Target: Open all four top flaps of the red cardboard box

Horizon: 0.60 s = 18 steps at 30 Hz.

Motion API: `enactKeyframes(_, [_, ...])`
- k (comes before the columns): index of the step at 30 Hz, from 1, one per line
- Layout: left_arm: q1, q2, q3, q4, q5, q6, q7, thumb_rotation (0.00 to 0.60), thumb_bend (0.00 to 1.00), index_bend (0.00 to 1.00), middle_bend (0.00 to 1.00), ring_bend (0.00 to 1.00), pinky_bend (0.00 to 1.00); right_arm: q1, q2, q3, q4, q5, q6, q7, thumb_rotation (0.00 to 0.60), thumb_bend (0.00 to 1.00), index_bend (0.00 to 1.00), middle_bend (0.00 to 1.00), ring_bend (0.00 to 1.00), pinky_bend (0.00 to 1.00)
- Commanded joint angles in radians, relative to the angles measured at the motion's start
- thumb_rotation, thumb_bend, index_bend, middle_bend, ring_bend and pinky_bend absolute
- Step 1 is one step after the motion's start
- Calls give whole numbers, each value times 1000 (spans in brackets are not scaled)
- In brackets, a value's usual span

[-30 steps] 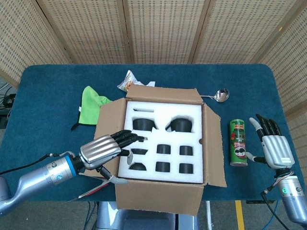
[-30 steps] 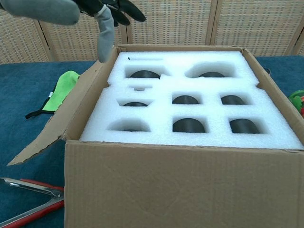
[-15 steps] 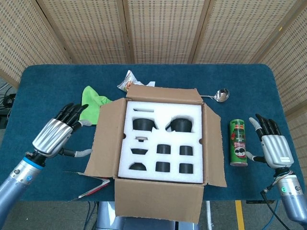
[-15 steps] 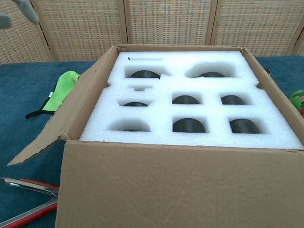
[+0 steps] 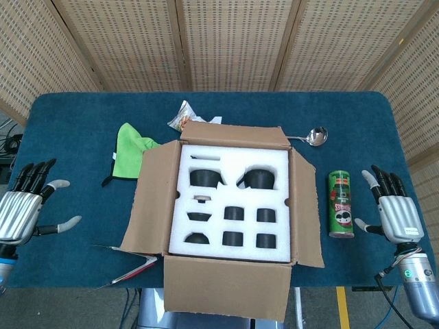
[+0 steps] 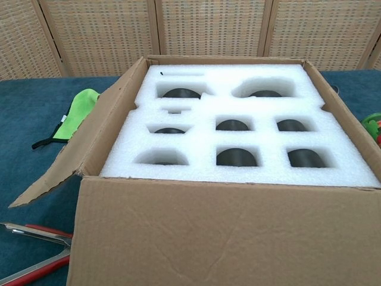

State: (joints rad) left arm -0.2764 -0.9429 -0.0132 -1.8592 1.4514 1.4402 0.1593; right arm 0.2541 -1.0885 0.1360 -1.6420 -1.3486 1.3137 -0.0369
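The cardboard box (image 5: 226, 288) (image 6: 220, 238) stands in the middle of the blue table, brown in colour, with all its top flaps folded outward. White foam (image 5: 233, 199) (image 6: 238, 149) with several dark-filled cut-outs fills its inside. My left hand (image 5: 24, 209) hovers at the table's left edge, far from the box, fingers spread and holding nothing. My right hand (image 5: 394, 212) is at the right edge, palm down, fingers spread, also holding nothing. Neither hand shows in the chest view.
A green can (image 5: 340, 204) lies between the box and my right hand. A green cloth (image 5: 130, 156) (image 6: 77, 110) lies to the left of the box, and a snack packet (image 5: 184, 115) and a metal ladle (image 5: 312, 136) lie behind the box. Red-handled tongs (image 5: 127, 264) (image 6: 36, 256) lie at its front left.
My left hand has drawn back from over the box's left side out to the table's left edge. The left flap lies spread outward. The right hand has barely moved.
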Motion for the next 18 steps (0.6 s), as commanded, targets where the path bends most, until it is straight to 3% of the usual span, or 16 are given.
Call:
enactKeyframes(1, [62,-47,19,44,11,71,-16,130,96,284,0,0,0,-9,-11,3,6,4,18,-5,600,156,0,0,0,0])
enactKeyframes(8, [128,-101,22,93,28,153,-6,132,95,284,0,0,0,-38,-33,0,5,12,63,-25,600,200,0,0,0,0])
enactKeyframes(18, [162,-104,44,92,57,146,-16,130,95,284,0,0,0,-71,-49,-20,6,-2,96,-30,600,208,0,0,0,0])
